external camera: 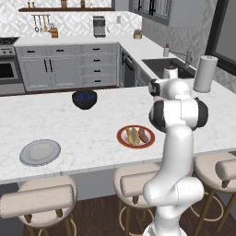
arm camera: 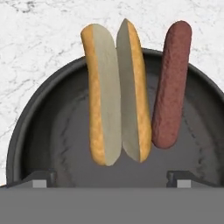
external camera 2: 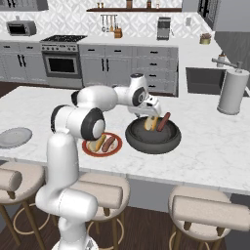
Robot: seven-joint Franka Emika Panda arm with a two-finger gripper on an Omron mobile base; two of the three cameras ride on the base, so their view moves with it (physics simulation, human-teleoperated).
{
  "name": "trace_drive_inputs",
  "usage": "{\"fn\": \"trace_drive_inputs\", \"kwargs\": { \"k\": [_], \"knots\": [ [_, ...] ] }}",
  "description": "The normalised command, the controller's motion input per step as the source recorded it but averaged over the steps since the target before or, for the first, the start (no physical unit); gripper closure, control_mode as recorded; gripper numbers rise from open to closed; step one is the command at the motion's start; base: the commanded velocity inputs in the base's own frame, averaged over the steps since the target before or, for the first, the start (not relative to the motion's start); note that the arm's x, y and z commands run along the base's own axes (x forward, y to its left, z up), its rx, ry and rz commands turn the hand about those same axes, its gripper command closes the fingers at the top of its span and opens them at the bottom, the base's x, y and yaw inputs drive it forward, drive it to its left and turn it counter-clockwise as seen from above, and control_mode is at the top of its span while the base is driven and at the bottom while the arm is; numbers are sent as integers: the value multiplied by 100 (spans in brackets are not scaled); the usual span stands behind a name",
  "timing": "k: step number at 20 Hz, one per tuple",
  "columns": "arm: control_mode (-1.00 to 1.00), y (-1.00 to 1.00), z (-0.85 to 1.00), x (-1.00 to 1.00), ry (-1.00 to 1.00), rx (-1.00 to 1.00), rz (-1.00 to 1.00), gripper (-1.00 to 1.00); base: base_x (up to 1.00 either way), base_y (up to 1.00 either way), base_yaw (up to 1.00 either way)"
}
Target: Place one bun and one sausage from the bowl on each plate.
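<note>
Gripper (external camera 2: 152, 113) jaws spread wide above bowl (arm camera: 48, 127); bun (arm camera: 116, 94) lies split-open beside sausage (arm camera: 172, 85), judged light, soft, crushable: pinch gently across its middle, both halves together

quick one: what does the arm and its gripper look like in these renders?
Glossy white arm of rounded tubular links with dark grey-black bands at the joints. No cables visible, but a few small dark markings. The gripper is a small white block; in the hand view its jaws end in small dark grey squared tips.
</note>
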Motion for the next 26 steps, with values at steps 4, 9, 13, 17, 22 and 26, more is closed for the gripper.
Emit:
{"fn": "trace_drive_inputs", "kwargs": {
  "k": [4, 9, 13, 17, 22, 26],
  "knots": [
    [-100, -13, -50, 25, -6, -1, 0, -100, 0, 0, 0],
    [-100, -14, -38, 20, -7, -1, 0, -100, 0, 0, 0],
    [-100, -18, -19, 23, -7, -3, 0, -100, 0, 0, 0],
    [-100, -7, -18, 11, -1, -1, 0, -100, 0, 0, 0],
    [-100, 0, -17, 0, 0, -1, 0, 100, 0, 0, 0],
    [-100, 5, -5, -3, 0, 0, 0, 100, 0, 0, 0]
  ]
}}
